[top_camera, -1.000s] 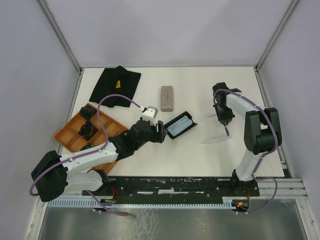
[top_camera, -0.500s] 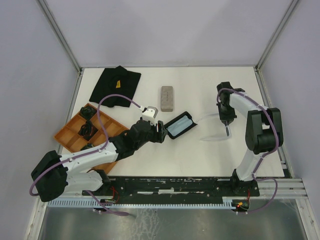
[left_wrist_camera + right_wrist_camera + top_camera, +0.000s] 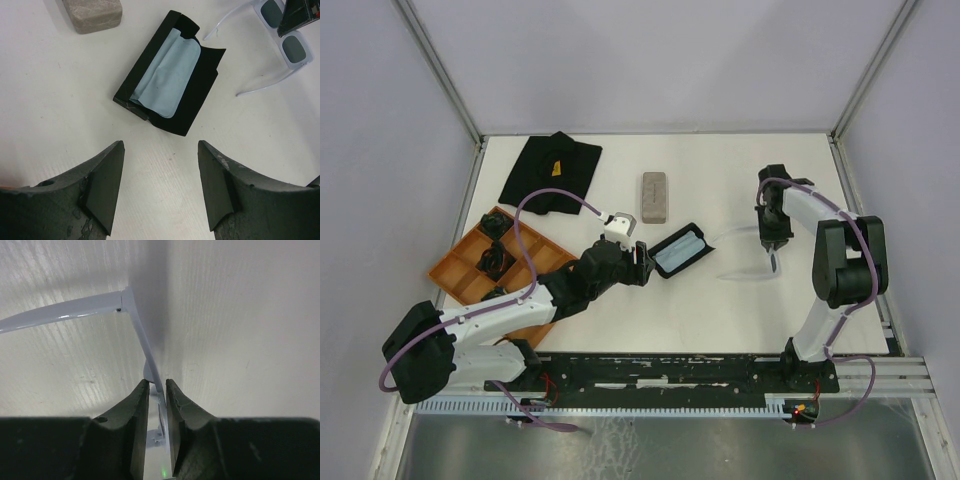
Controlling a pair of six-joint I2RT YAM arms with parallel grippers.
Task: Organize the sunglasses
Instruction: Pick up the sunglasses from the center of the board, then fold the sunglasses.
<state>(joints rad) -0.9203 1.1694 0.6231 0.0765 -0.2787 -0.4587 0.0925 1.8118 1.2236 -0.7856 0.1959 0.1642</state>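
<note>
The pale lavender-white sunglasses [image 3: 744, 274] lie unfolded on the table right of centre, temples pointing left. They also show in the left wrist view [image 3: 293, 48] and the right wrist view [image 3: 141, 331]. My right gripper [image 3: 775, 256] is closing on their front frame, with the thin frame between the jaws [image 3: 158, 390]. My left gripper [image 3: 642, 262] is open and empty [image 3: 160, 190], just left of an open black case [image 3: 678, 251] that holds a light blue cloth [image 3: 167, 75]. I cannot make out the black-framed pair.
A closed grey case [image 3: 655, 197] lies behind the black one. A black cloth [image 3: 550, 172] is at the back left. An orange compartment tray [image 3: 460, 270] with dark items sits at the left edge. Frame posts stand at the back corners.
My right gripper has shifted slightly right with the pale sunglasses, and they have turned a little on the table. The left arm has not moved.
</note>
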